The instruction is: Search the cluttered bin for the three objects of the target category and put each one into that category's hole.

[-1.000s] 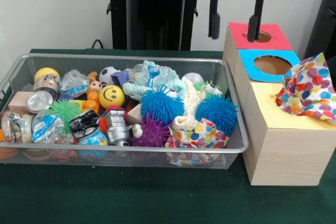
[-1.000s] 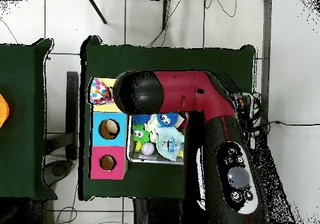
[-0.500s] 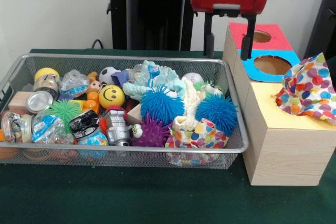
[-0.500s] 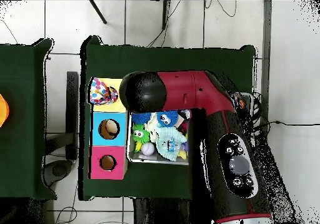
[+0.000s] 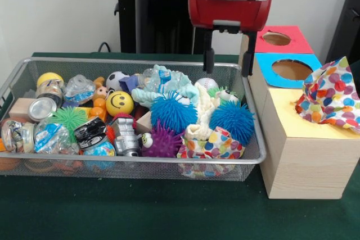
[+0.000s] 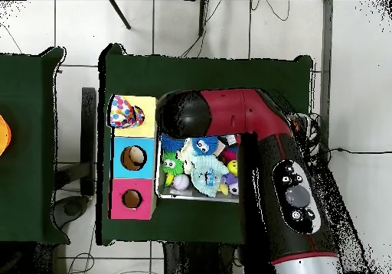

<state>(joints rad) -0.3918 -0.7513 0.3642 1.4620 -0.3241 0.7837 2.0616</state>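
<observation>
Toys fill the wire bin (image 5: pixel 17 80), the biggest thing on the table, and the wire bin is the place everything else is told from. Just beside the bin's right end stands the wooden box (image 5: pixel 304 167) with three tops: red (image 5: pixel 295 40) at the far end, blue (image 5: pixel 264 71) in the middle, yellow (image 5: pixel 287 125) nearest. A spotted cloth (image 5: pixel 332 96) already sits stuffed in the yellow hole.

Above the bin's front right part hangs the gripper (image 5: pixel 227 60). Its two black fingers (image 5: pixel 208 60) are spread wide apart and hold nothing.

Which kind of toy is wanted I cannot tell for sure. If it is cloth, a second spotted cloth (image 5: pixel 216 144) lies at the bin's front right, against the front wall. It is lower than the gripper and toward the front of the bin. I think the arm must come mostly straight down to reach it. Blue spiky balls (image 5: pixel 232 119) sit right behind it and could get in the way.
</observation>
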